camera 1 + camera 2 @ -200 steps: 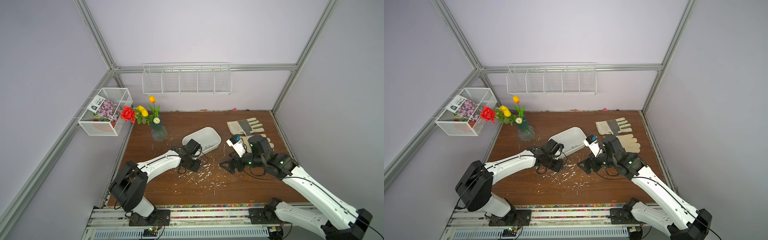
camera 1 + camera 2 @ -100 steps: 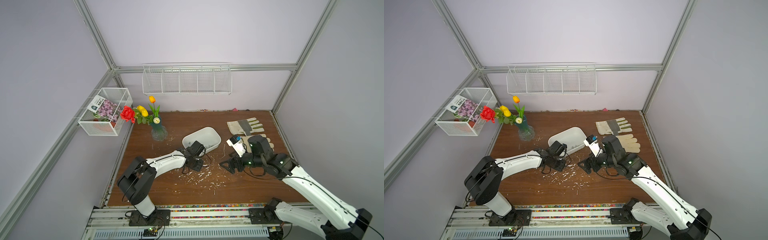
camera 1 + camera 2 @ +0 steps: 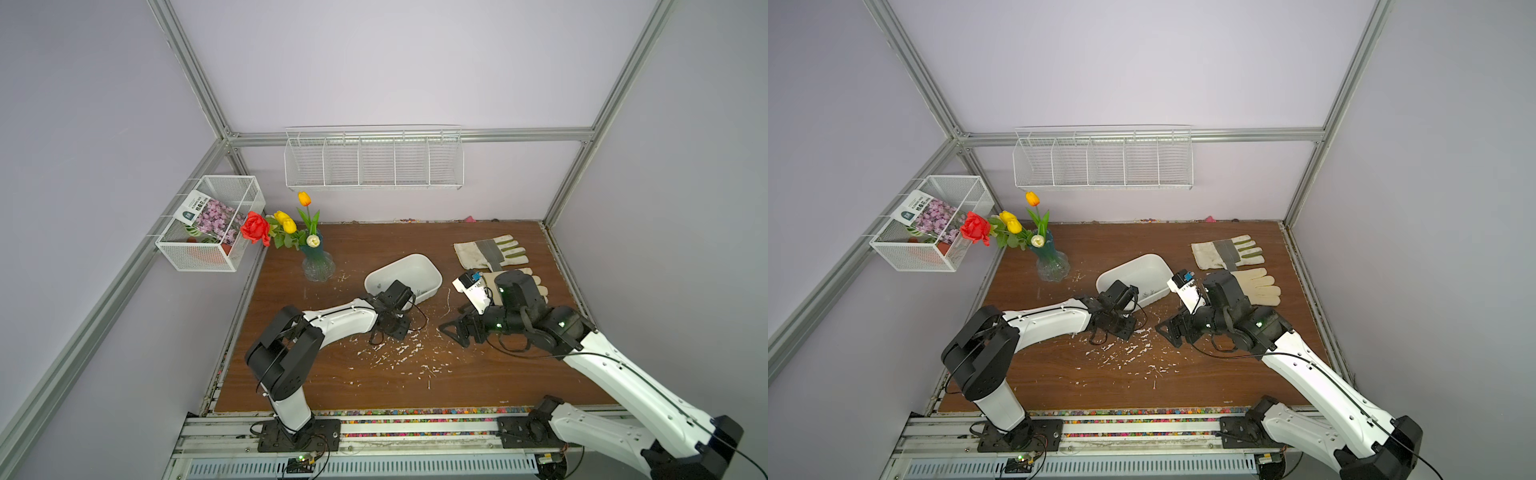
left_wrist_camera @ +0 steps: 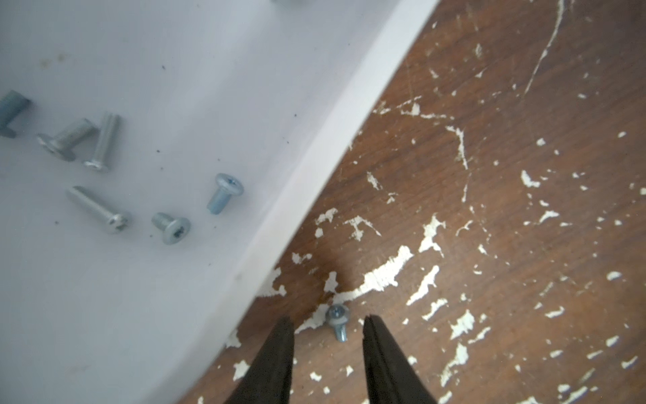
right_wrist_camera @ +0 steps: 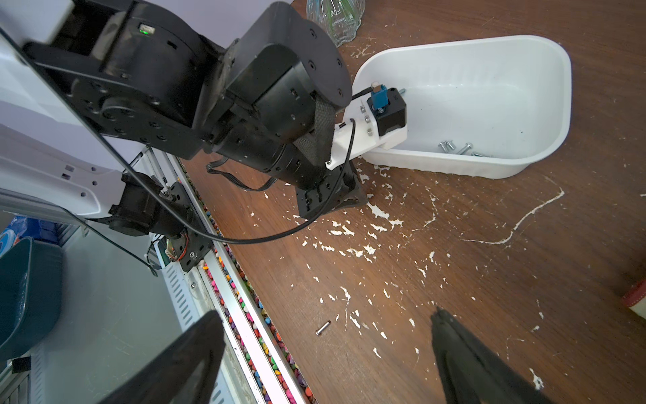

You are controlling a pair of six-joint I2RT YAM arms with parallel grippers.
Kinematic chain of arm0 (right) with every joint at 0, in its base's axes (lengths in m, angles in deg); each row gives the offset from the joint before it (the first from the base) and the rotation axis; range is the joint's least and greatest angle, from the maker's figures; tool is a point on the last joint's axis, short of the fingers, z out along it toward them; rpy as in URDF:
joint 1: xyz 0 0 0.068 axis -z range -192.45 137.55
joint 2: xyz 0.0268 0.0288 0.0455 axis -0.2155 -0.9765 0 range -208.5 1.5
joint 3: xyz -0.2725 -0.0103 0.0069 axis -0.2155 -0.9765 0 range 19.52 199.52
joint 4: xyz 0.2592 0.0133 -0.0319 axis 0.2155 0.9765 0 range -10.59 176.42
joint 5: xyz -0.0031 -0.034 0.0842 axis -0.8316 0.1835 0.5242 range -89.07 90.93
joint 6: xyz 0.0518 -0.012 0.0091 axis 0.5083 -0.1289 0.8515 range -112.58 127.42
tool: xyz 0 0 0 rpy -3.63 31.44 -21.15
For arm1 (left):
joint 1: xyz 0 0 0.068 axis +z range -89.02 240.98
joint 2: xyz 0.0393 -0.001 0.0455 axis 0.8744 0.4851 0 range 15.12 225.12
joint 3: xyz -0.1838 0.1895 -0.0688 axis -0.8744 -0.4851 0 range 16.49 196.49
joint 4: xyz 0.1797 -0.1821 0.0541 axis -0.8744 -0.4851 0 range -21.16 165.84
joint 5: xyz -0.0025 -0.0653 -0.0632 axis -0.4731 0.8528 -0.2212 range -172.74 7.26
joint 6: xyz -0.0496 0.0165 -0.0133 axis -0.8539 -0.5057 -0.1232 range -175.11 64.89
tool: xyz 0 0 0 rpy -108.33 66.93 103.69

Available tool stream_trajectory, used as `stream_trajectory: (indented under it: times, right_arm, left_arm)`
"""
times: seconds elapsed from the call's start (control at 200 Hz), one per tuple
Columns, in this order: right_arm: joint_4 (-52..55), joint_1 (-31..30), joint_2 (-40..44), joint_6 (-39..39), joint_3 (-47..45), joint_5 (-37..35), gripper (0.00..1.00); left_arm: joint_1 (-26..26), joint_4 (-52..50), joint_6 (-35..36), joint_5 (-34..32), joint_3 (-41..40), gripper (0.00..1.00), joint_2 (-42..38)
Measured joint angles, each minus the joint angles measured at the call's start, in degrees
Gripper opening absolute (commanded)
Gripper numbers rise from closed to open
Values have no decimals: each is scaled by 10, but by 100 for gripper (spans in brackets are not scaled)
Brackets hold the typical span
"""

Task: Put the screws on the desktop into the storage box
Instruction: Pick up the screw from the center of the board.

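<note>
The white storage box [image 3: 419, 270] [image 3: 1138, 270] sits mid-desktop [image 3: 374, 241]. Several screws [image 4: 105, 210] [image 5: 458, 148] lie on its floor. My left gripper [image 3: 397, 330] [image 4: 328, 320] is low at the box's near wall, open. One small screw [image 4: 337, 316] lies on the board between its fingertips, touching neither. My right gripper [image 3: 451, 332] [image 5: 325, 313] hangs wide open above the board to the right of the left gripper. Another screw [image 5: 323, 327] lies on the desktop under it, near the front edge.
Two work gloves [image 3: 490, 253] [image 3: 536, 280] lie at the back right, by the right arm. A glass vase of flowers [image 3: 318, 266] stands at the back left. Wire baskets [image 3: 374, 162] hang on the walls. A bead-lined rail [image 3: 415, 412] runs along the front edge.
The left gripper slid right along the box's near side and its jaws narrowed round the small screw. The box lay flat a second ago and still lies flat. The right arm held still.
</note>
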Motion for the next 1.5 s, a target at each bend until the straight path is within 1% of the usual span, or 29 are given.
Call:
stream_trajectory:
  times: [0.31, 0.475, 0.56, 0.77, 1.04, 1.26, 1.28, 1.32, 1.345, 1.43, 1.5]
  right_arm:
    - [0, 0, -2, 0, -1, -4, 95]
    - [0, 0, -4, 0, -1, -5, 95]
    - [0, 0, -5, 0, -1, -6, 95]
    - [0, 0, -7, 0, -1, -6, 95]
    - [0, 0, -7, 0, -1, -7, 95]
    - [0, 0, -8, 0, -2, -10, 95]
    - [0, 0, -8, 0, -2, -11, 95]
    - [0, 0, -8, 0, -2, -11, 95]
    - [0, 0, -8, 0, -2, -11, 95]
    - [0, 0, -8, 0, -2, -11, 95]
    - [0, 0, -8, 0, -2, -11, 95]
  left_arm:
    - [-4, 6, 0, 2, 2, 36, 21]
    - [-5, 6, 0, 2, 2, 35, 22]
    - [-6, 6, 1, 2, 2, 32, 23]
    - [-9, 7, 2, 0, 6, 31, 28]
    - [-12, 13, 6, 0, 8, 21, 32]
    - [-14, 13, 7, -5, 9, 21, 33]
    - [-15, 13, 7, -5, 9, 22, 33]
    - [-15, 13, 6, -4, 9, 28, 33]
    - [-15, 14, 8, -3, 9, 30, 33]
    - [-19, 16, 7, -2, 9, 29, 33]
    - [-19, 16, 7, -3, 9, 26, 33]
